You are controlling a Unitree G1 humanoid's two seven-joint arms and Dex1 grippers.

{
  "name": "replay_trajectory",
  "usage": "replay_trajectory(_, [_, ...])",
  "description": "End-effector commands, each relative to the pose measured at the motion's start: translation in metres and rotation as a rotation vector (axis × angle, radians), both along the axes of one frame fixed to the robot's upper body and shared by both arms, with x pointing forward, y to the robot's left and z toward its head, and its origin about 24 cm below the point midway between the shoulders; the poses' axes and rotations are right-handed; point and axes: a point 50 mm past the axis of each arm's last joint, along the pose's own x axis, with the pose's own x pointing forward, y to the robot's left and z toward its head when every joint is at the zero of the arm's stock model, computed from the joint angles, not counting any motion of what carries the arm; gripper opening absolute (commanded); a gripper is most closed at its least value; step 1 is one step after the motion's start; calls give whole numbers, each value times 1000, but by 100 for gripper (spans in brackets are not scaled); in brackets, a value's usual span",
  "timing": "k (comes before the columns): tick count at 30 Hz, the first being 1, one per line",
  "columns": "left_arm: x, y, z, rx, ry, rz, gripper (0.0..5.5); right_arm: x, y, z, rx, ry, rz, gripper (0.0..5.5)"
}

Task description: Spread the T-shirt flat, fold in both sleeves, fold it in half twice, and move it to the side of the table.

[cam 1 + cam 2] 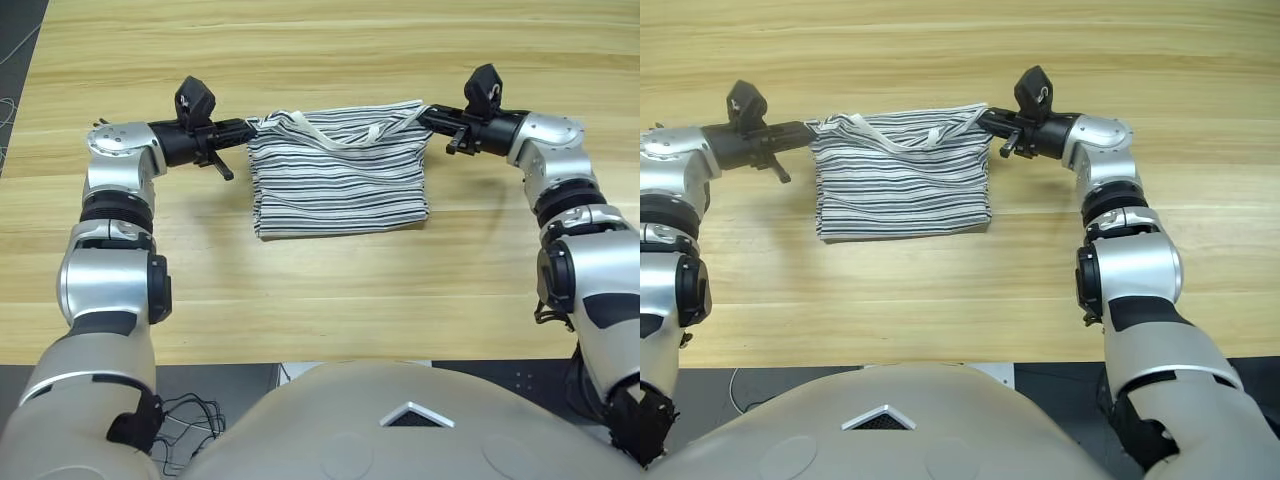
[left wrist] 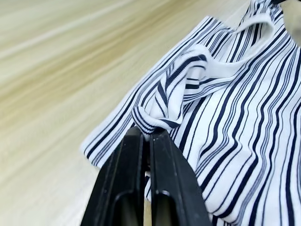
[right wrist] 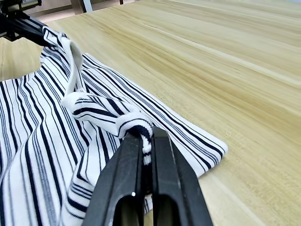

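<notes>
Half-fold under way on the black-and-white striped fabric T-shirt (image 1: 340, 185).
Left gripper (image 1: 247, 126) and right gripper (image 1: 427, 112) clamp its far corners (next, probably: lay them down and let go).

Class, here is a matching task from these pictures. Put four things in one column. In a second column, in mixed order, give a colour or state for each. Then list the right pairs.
Column one:
1. left tool
2. right tool
3. T-shirt
4. table

Column two:
A. pale wood
B. folded, dark and white stripes
C. shut on the shirt's far corner on the robot's right
D. shut on the shirt's far corner on the robot's left

Pairs: 1-D, 2-C, 3-B, 4-A
</notes>
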Motion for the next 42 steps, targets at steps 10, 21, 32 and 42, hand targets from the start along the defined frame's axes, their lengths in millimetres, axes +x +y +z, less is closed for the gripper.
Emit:
replay_trajectory(10, [12, 20, -7, 216, -29, 372, 128, 22, 9, -3, -297, -115, -366, 144])
replay_trajectory(21, [9, -28, 36, -33, -346, -81, 128, 24, 15, 25, -175, -384, -272, 144])
replay_trajectory(32, [-51, -27, -22, 631, -334, -435, 128, 2, 24, -11, -396, -376, -49, 144])
replay_trajectory(42, [-83, -83, -26, 891, -825, -997, 128, -35, 22, -52, -675, -348, 377, 144])
